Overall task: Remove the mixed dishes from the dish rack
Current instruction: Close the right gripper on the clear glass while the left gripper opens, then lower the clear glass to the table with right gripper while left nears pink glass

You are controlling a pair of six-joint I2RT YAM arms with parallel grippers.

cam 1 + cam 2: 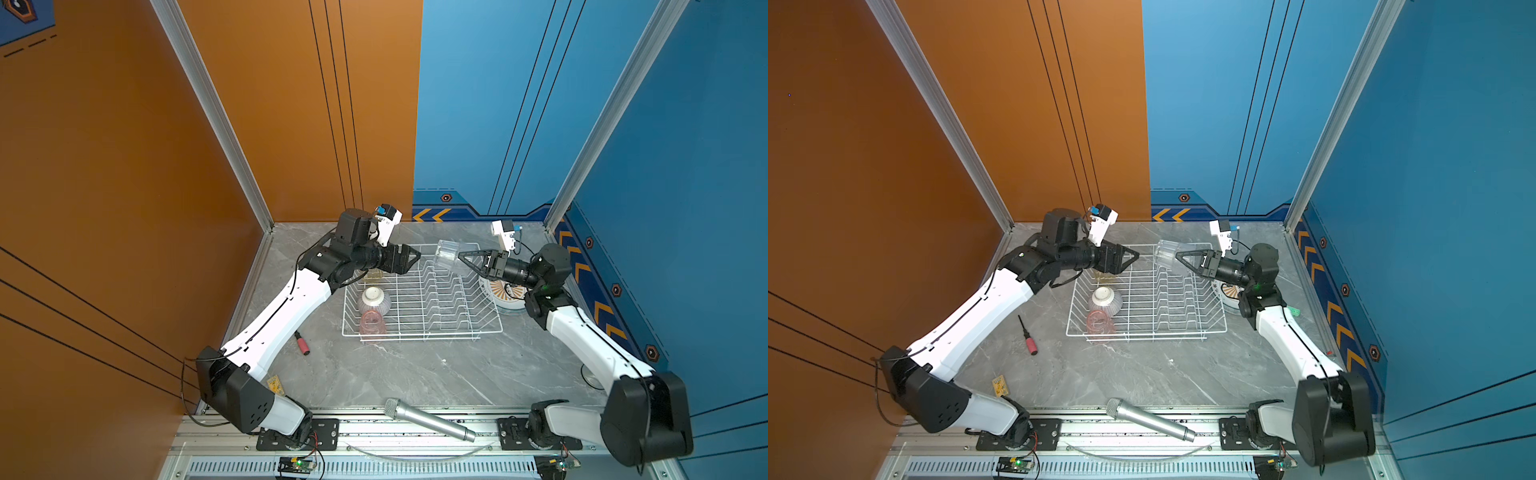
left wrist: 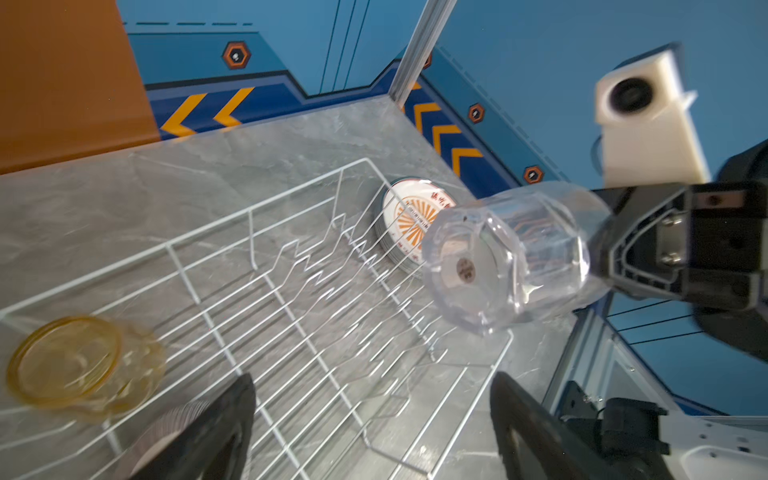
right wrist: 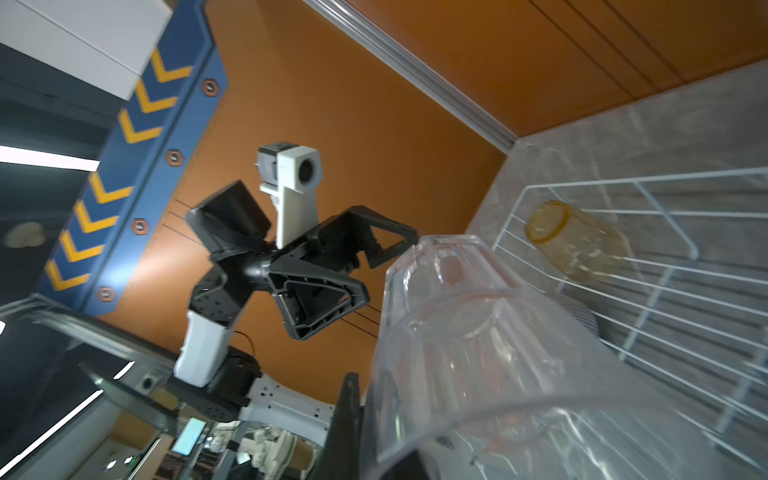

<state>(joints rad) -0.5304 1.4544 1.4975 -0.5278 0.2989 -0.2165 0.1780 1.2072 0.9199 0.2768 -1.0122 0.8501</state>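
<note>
Clear tumbler (image 1: 446, 255) is hanging on its side above the far-right part of the dish rack (image 1: 415, 337), right gripper (image 1: 460, 257) clamping its mouth end. Striped bowl (image 1: 373, 301), pink tumbler (image 1: 372, 324) and yellow tumbler (image 2: 79, 365) are sitting in the rack's left end. Plate stack (image 2: 409, 216) is lying on the worktop (image 1: 415, 374) just beside the rack, toward the right edge. Left gripper (image 1: 413, 258) is hovering wide open, empty, over the rack's far-left corner.

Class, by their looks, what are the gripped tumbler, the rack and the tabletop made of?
The clear tumbler: glossy transparent plastic or glass, with bright glints. The dish rack: white-coated wire, likely metal; thin crossing rods. The tabletop: grey veined stone look, perhaps laminate.
</note>
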